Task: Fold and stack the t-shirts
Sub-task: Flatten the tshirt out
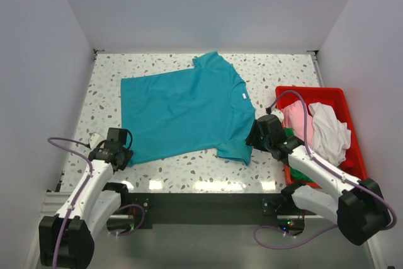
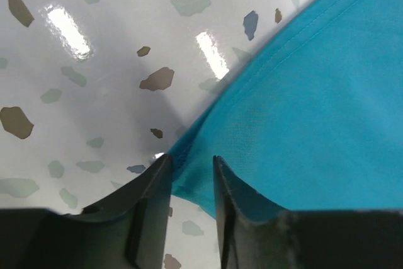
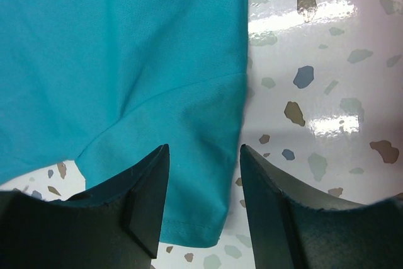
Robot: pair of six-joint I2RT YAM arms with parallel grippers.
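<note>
A teal t-shirt (image 1: 182,111) lies spread flat on the speckled table, its white neck label (image 1: 244,96) toward the right. My left gripper (image 1: 123,150) is down at the shirt's near-left hem corner. In the left wrist view its fingers (image 2: 191,159) stand a little apart, with that corner of the teal cloth (image 2: 315,124) between them. My right gripper (image 1: 255,137) is over the near sleeve. Seen from the right wrist, its jaws (image 3: 204,149) are open and straddle the sleeve's edge (image 3: 189,174). Pink (image 1: 296,118), white (image 1: 330,130) and green (image 1: 288,133) t-shirts lie crumpled in the bin.
A red plastic bin (image 1: 343,92) stands at the right edge of the table, just beside my right arm. White walls close in the table at the left, back and right. Bare speckled tabletop (image 1: 189,171) shows between the shirt and the arm bases.
</note>
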